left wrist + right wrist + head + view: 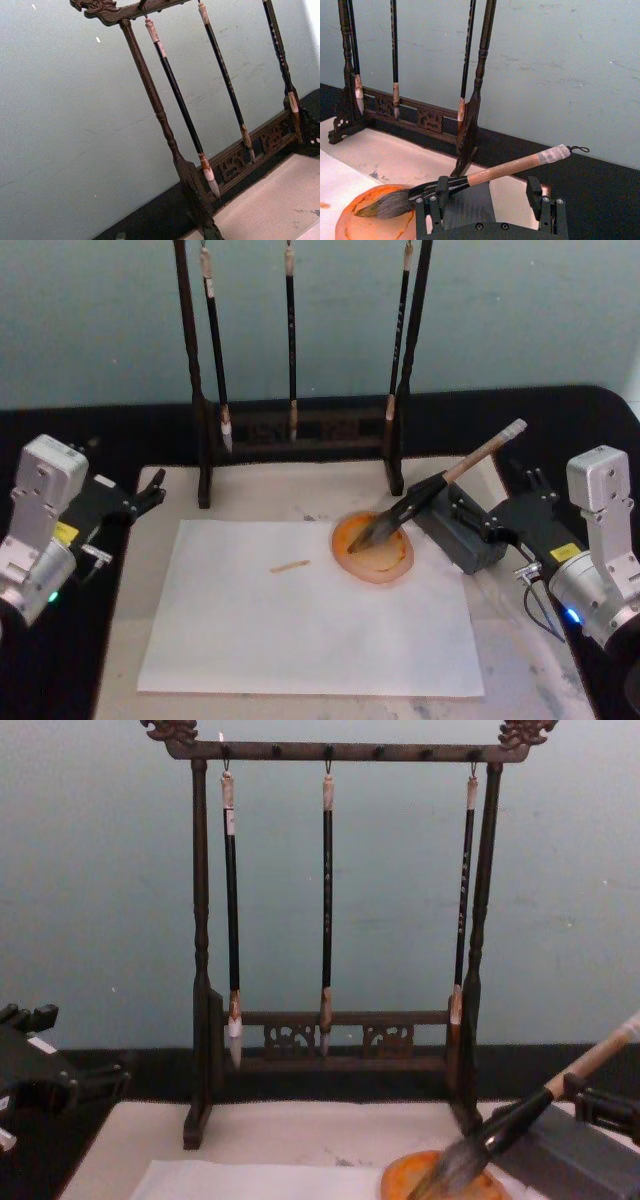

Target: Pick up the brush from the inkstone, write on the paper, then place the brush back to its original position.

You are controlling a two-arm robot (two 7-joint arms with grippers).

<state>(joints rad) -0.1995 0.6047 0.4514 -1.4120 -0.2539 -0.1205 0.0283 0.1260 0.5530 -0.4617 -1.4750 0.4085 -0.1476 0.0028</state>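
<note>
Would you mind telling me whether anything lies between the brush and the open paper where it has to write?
Nothing visible does. The brush rests its tuft in the orange inkstone, which overlaps the paper; only a small tan painted stroke is on the sheet.

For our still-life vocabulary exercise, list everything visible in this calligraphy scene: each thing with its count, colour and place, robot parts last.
brush: one, pale wooden handle, black ferrule, grey-brown tuft; leaning on the dark block, tuft in the orange dish.
orange dish: one, orange; on the paper's far right part.
dark block: one, grey-black; right of the dish.
paper: one, white; flat on the mat, centre.
small painted stroke: one, tan; on the paper, left of the dish.
felt mat: one, cream-beige; under the paper.
brush rack: one, dark wood; behind the mat.
thin hanging brushes: three, black shafts; on the rack.
left gripper: one, black; left of the mat.
right gripper: one, black, fingers open; right of the block.
</note>
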